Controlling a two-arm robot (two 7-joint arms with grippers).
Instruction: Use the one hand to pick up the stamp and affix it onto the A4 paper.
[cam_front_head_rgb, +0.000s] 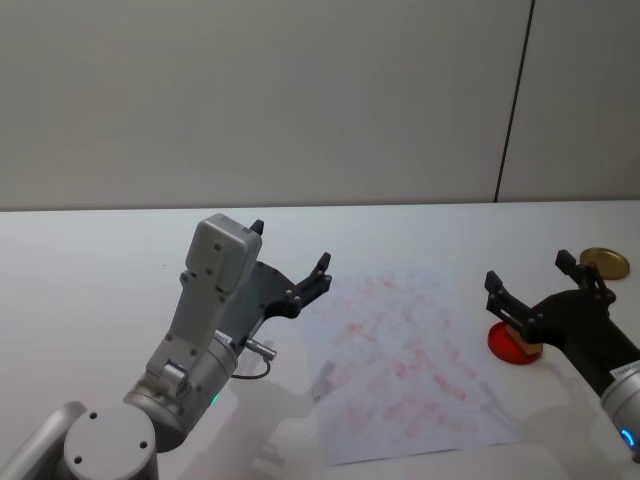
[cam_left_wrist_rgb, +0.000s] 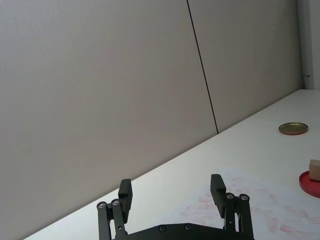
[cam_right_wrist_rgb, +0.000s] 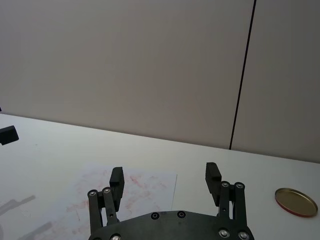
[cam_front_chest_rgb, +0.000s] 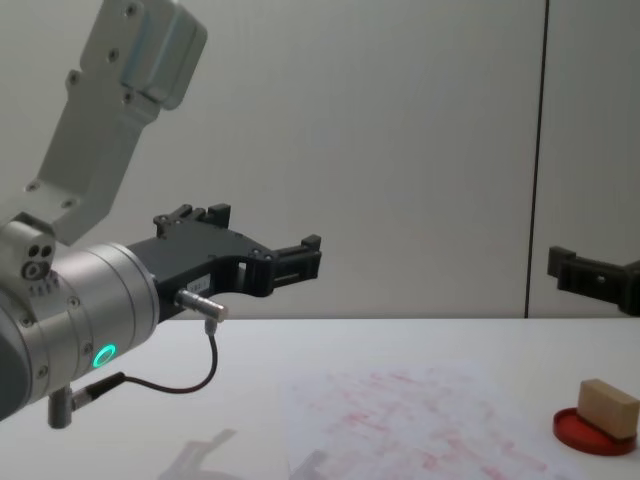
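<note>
Before you, a white surface (cam_front_head_rgb: 80, 260) runs back to a pale panelled wall (cam_front_head_rgb: 300, 100). At its middle lies the A4 paper (cam_front_head_rgb: 410, 360), a white sheet mottled with faint red stamp prints, flat and slightly askew.

The silver left arm (cam_front_head_rgb: 200, 310), a green ring light glowing on it in the chest view, rises to the left of the sheet. Its left pincer (cam_front_head_rgb: 290, 246) hangs in the air above the surface near the paper's left edge. The black fingers are spread wide with nothing between them.

Your right pincer (cam_front_head_rgb: 529, 268) reaches in from the right, past the paper's right edge. Its two blocky fingers are likewise wide apart and empty. From the chest view it is well above the stamp and clear of it.

A round red ink pad (cam_front_chest_rgb: 575, 430) lies flat on the surface just beside the paper's right edge. Farther back toward the wall, apart from the pad, lies a round gold-coloured lid (cam_front_head_rgb: 605, 263).

The stamp (cam_front_chest_rgb: 608, 407), a small light wooden block, rests on the ink pad below the right pincer, off the paper, with no finger touching it.
</note>
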